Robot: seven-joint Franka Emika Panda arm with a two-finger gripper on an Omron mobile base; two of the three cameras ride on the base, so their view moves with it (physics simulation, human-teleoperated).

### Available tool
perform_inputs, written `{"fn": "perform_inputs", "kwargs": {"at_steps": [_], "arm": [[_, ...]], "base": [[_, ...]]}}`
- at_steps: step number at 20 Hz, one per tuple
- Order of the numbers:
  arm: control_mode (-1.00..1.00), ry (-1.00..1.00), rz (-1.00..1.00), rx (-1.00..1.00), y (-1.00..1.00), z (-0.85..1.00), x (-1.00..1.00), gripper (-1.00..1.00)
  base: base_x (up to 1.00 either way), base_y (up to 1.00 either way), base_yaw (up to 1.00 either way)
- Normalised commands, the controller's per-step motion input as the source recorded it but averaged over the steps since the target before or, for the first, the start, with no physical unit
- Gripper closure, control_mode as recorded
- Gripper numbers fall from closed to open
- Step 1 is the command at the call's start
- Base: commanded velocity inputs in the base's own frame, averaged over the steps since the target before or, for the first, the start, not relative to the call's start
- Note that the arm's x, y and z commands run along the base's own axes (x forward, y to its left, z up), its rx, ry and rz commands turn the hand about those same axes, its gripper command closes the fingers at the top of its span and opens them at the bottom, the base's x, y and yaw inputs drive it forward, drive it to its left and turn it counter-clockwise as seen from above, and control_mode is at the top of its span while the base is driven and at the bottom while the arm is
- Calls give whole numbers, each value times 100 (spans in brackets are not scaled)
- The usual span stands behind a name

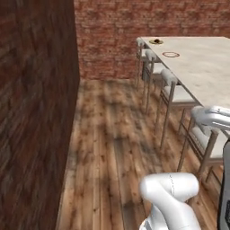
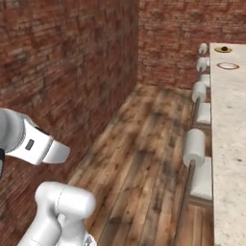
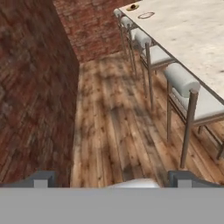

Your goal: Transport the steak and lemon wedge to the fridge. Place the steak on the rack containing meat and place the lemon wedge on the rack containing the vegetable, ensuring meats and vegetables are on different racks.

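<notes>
On your left you face a dark brick wall (image 1: 36,112) running away to a second brick wall at the back. Wooden floorboards (image 1: 112,148) stretch along the middle. Further right, a row of white-cushioned stools (image 1: 173,90) lines the edge of a long pale counter (image 1: 202,67). At the counter's far end sit a small ring-shaped item (image 1: 170,55) and, beyond it, a small dark thing on a pale dish (image 1: 156,41); you cannot tell whether that is the steak or the lemon wedge. In the hand view your gripper (image 3: 112,178) stands spread wide over the floor, its fingertips (image 3: 41,179) well apart with nothing between them.
</notes>
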Motion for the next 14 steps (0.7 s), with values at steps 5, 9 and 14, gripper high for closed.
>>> {"fn": "perform_inputs", "kwargs": {"at_steps": [5, 9, 14], "arm": [[100, 0, 0, 0, 0, 0, 0, -100], [100, 0, 0, 0, 0, 0, 0, -100], [100, 0, 0, 0, 0, 0, 0, -100]], "base": [[100, 64, -33], [100, 78, -36], [100, 8, -20]]}}
